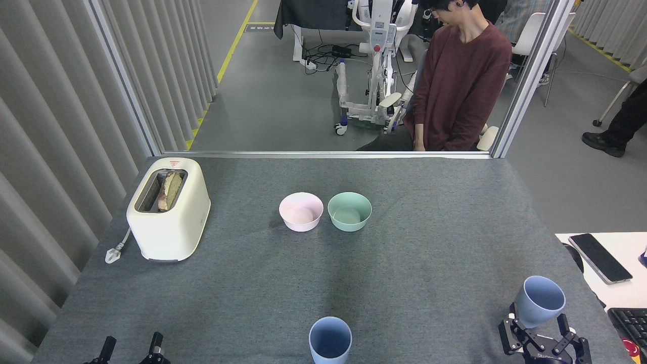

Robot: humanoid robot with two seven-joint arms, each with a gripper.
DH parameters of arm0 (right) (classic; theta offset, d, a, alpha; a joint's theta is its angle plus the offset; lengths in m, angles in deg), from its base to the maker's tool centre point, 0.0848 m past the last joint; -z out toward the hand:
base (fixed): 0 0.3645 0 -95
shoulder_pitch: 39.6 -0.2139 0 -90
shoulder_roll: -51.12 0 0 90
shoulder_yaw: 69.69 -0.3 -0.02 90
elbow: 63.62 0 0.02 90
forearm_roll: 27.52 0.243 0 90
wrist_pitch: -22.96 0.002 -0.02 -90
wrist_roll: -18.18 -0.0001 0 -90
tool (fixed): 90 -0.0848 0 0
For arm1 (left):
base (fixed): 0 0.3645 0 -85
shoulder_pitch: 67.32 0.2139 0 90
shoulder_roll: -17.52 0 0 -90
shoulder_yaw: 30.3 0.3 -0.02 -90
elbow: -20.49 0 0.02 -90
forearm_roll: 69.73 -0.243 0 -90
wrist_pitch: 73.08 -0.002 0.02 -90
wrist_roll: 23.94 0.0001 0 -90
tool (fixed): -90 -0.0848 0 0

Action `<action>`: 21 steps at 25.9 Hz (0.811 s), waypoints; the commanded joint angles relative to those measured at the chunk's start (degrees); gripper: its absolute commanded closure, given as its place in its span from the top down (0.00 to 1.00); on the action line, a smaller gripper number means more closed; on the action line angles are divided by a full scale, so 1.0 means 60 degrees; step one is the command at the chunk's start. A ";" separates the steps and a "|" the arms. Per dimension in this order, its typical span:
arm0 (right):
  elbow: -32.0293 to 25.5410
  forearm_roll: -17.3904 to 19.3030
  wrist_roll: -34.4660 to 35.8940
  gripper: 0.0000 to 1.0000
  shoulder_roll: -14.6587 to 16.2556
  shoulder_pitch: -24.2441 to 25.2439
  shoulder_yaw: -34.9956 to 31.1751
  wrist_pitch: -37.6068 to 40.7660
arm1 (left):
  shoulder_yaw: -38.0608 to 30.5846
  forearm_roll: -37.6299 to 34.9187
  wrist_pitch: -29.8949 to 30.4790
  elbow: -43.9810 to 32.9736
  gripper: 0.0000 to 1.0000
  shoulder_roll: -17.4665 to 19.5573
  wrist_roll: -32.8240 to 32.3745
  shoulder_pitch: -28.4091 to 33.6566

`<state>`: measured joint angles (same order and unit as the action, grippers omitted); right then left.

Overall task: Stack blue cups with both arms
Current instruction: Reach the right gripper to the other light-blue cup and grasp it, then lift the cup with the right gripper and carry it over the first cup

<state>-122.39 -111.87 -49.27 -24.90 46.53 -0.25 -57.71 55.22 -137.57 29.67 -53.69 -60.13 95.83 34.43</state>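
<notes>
Straddling the base of the right blue cup (540, 300), the right gripper (538, 323) stands spread wide; left gripper (130, 345) also parted, other blue cup (330, 339) between them

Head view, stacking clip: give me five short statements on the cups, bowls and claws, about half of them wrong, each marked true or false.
1. The two blue cups are already nested. False: the near cup and the right cup stand apart.
2. The right claw is open, its fingers on either side of the right cup's base. True.
3. The pink bowl sits left of the mint-green bowl. True.
4. The left claw holds the near cup. False: it is open at the bottom left edge, well clear of it.
5. The toaster is empty. False: a slice of bread is in its slot.
</notes>
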 commanded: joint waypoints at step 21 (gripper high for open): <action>-0.4942 -0.0106 0.0109 0.45 -0.1099 0.1845 0.1068 0.2151 | 0.0000 -0.0015 -0.0001 0.0000 1.00 0.0124 0.0018 -0.0039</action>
<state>-138.13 -112.19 -47.57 -27.59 51.23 2.25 -48.63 55.21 -137.66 29.67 -53.70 -59.39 95.92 34.04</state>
